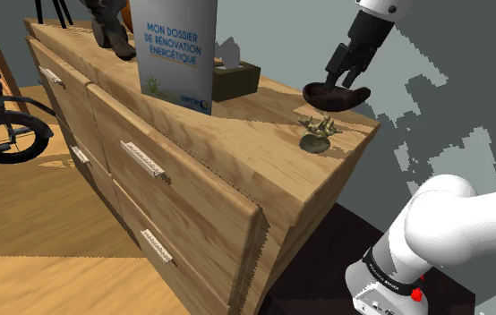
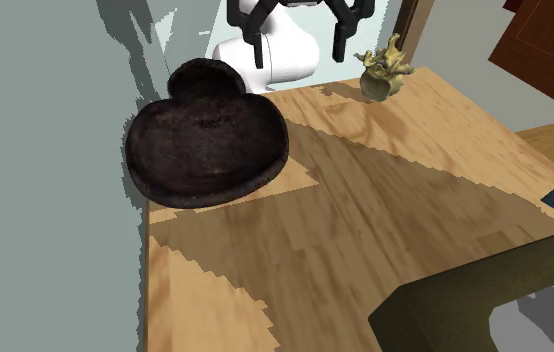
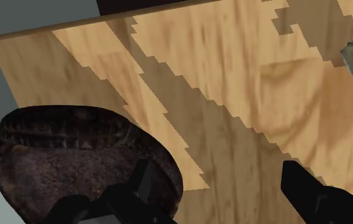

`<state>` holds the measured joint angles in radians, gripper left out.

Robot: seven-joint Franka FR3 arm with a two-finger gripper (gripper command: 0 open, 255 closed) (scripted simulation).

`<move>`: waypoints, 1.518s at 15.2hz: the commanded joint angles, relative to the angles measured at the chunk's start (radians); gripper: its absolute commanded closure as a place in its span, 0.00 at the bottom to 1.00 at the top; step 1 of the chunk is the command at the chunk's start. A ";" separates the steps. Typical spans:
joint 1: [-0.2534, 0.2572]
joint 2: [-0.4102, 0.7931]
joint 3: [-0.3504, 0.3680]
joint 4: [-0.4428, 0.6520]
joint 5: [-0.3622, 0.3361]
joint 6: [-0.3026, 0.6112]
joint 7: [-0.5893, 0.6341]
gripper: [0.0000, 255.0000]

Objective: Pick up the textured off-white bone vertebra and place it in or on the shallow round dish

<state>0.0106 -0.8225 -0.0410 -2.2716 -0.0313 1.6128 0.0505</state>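
Shoulder view: the hand (image 1: 343,82), fingers apart and empty, hovers over the dark dish (image 1: 336,97). The bone vertebra (image 1: 316,132) sits on the dresser (image 1: 237,143) at the dish's seven o'clock.

Olive-tan vertebra (image 1: 316,131) on wooden top, near dark dish (image 2: 208,137), apart.

"MON DOSSIER DE RÉNOVATION ÉNERGÉTIQUE" in blue capitals on the upright white-and-blue folder (image 1: 173,54); small corner logo illegible

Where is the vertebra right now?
The vertebra lies on the wooden dresser top, near its corner, apart from the dark dish: at the dish's right in the second exterior view.
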 commanded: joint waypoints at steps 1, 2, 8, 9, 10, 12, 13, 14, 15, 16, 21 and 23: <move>0.000 0.000 0.000 0.000 0.000 0.000 0.000 0.00; 0.003 -0.006 0.027 0.003 0.008 -0.021 0.029 0.00; 0.020 -0.005 0.187 0.049 0.071 -0.145 0.205 0.00; 0.022 0.001 0.213 0.061 0.083 -0.164 0.235 0.00; 0.025 0.008 0.240 0.075 0.095 -0.184 0.265 0.00; 0.028 0.027 0.292 0.106 0.120 -0.221 0.326 0.00; 0.030 0.039 0.319 0.123 0.133 -0.239 0.357 0.00; 0.030 0.052 0.345 0.142 0.146 -0.257 0.388 0.00; 0.030 0.052 0.345 0.142 0.146 -0.257 0.388 0.00; 0.031 0.046 0.345 0.123 0.148 -0.245 0.387 0.00; 0.038 0.015 0.347 0.035 0.154 -0.188 0.383 0.00; 0.040 0.006 0.348 0.008 0.156 -0.170 0.381 0.00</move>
<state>0.0492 -0.8107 0.3071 -2.2516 0.1242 1.4366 0.4326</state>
